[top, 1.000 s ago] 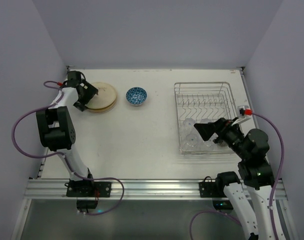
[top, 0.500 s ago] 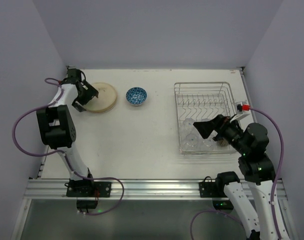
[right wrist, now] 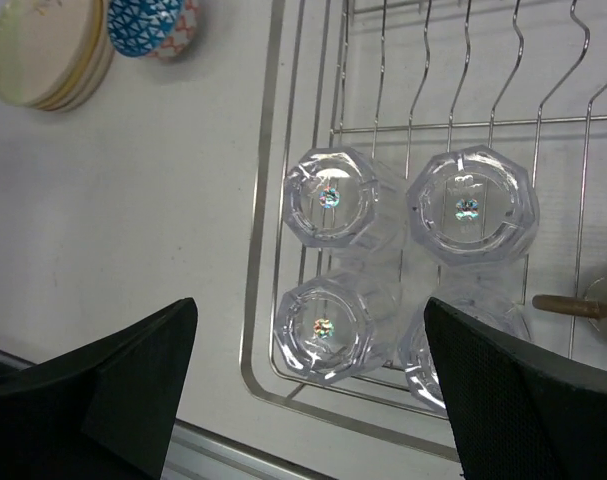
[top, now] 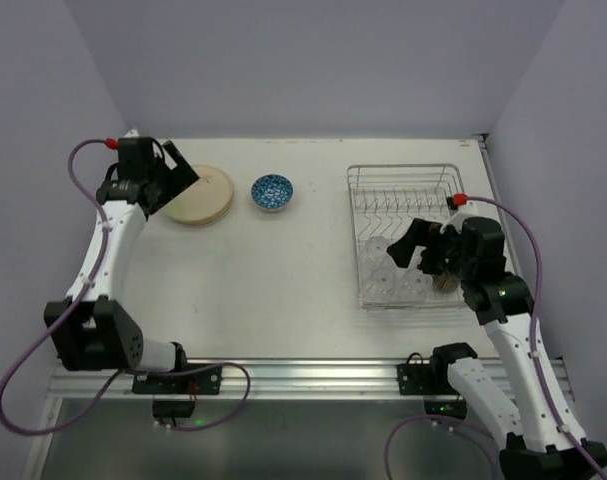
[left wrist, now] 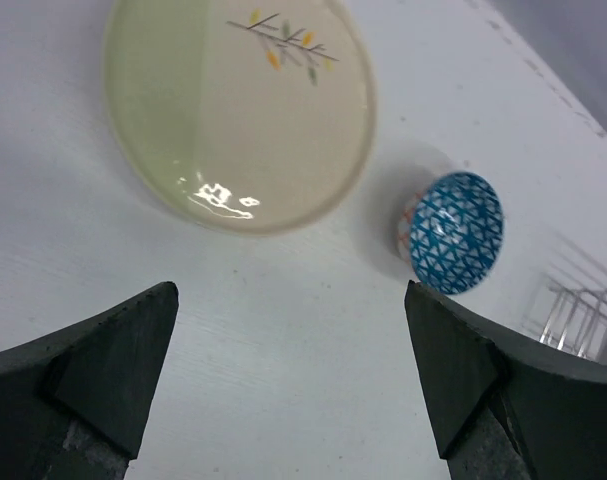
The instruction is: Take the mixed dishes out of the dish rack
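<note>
The dish rack stands at the right, and several clear glasses sit upside down in its near half. In the right wrist view these glasses fill only the near-left part of the rack. My right gripper hangs open and empty above them, over the near-left glass. A brownish cup edge shows at the right. The cream plates are stacked on the table at far left, with the blue-patterned bowl beside them. My left gripper is open and empty above the table near the plates and bowl.
Purple walls close in the white table on three sides. A metal rail runs along the near edge with both arm bases. The rack's corner shows at the right of the left wrist view. The plates and bowl show in the right wrist view.
My left arm has risen and drawn back from the plate stack, gripper open. My right arm has moved down over the rack's glasses.
</note>
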Controlling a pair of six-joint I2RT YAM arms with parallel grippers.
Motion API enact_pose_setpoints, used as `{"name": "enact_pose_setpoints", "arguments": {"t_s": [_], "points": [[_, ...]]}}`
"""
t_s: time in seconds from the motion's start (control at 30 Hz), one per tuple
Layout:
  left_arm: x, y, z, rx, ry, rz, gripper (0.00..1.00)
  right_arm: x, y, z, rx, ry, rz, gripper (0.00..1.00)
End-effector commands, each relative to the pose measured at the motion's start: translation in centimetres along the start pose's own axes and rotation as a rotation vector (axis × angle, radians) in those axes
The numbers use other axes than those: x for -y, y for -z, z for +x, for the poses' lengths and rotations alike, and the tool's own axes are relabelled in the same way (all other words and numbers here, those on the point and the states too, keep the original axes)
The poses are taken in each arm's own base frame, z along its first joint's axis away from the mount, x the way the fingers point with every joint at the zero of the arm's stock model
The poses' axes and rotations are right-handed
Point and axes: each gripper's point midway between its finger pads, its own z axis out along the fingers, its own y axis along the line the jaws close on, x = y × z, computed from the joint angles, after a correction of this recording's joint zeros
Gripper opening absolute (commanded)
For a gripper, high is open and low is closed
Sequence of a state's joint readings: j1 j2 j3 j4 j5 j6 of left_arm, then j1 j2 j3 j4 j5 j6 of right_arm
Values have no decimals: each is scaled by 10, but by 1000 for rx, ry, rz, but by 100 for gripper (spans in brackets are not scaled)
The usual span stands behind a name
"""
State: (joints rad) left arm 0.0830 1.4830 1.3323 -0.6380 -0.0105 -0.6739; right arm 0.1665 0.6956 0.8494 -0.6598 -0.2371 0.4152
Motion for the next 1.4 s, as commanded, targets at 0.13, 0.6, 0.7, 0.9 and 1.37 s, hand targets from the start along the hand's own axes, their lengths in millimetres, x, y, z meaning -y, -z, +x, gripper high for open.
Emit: {"name": "enact_pose_setpoints", "arguments": {"t_s": [0.13, 0.6, 0.7, 0.9, 1.37], "points": [[22, 75, 44, 150, -289, 123, 100, 4, -30, 2, -121, 124, 123, 95], [-28, 83, 96, 160, -456, 143, 100, -2, -90, 1, -237, 241, 310, 95], [-30, 81, 93, 172, -449, 130, 100, 3, -100, 9, -283, 252, 341, 94], [-26, 79, 98, 151, -457, 150, 100, 8, -115, 20, -326, 262, 358, 88], [-24, 79, 100, 145, -461, 166, 100, 20, -132, 50, -407, 277, 445, 77]]}}
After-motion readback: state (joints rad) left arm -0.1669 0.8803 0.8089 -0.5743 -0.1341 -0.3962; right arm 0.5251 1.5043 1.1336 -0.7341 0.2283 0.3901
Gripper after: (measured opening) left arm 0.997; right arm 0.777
